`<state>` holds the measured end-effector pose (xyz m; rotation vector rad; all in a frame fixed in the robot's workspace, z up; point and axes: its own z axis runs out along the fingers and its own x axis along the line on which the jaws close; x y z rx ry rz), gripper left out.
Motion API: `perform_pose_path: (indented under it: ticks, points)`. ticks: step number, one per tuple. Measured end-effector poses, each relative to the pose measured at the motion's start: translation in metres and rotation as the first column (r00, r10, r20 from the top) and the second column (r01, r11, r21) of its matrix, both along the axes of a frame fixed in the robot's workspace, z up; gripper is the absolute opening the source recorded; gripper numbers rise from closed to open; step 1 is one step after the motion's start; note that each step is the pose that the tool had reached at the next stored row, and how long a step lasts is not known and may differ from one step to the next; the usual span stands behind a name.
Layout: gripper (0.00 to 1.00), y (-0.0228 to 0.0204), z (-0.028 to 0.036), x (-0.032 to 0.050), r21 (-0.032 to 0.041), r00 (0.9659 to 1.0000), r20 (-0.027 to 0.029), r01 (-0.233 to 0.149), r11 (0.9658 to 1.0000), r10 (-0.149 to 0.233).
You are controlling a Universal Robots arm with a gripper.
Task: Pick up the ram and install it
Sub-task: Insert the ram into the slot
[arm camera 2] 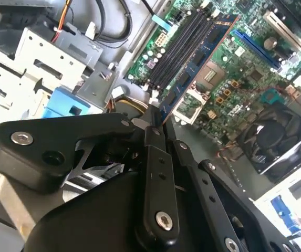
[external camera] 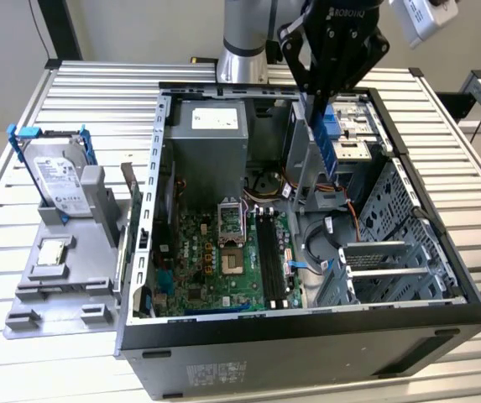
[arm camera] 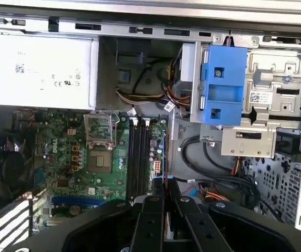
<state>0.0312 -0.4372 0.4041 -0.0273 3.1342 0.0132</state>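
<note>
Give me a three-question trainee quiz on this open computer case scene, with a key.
1. True or false: the ram is already seated in a slot of the motherboard.
2. What is the gripper shut on? A) a screwdriver B) the ram C) a cloth
3. Fill in: the hard drive stands outside the computer case, on the exterior view's ____.
Key: 1 false, it hangs in the gripper above the case; 2 B; 3 left.
</note>
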Motion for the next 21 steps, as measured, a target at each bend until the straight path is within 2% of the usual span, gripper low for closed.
perform_pose_path:
  ticks: [3, 9, 12, 16, 21]
  points:
    - [0.0, -0.0001, -0.0001, 0.0, 0.0, 0.9996, 0.0, 0.027, 0.9996, -0.027]
    - [0.0, -0.001, -0.0016, 0.0008, -0.0001, 0.9996, -0.0001, 0.028, 0.9996, -0.028]
    - [0.0, -0.0042, -0.0045, 0.0011, -0.0001, 0.9996, -0.0001, 0.028, 0.9996, -0.028]
    - [0.0, -0.0105, -0.0087, 0.0015, -0.0001, 0.9996, 0.0, 0.028, 0.9996, -0.028]
    - [0.0, -0.015, -0.0174, 0.0015, -0.0001, 0.9996, 0.0, 0.028, 0.9996, -0.028]
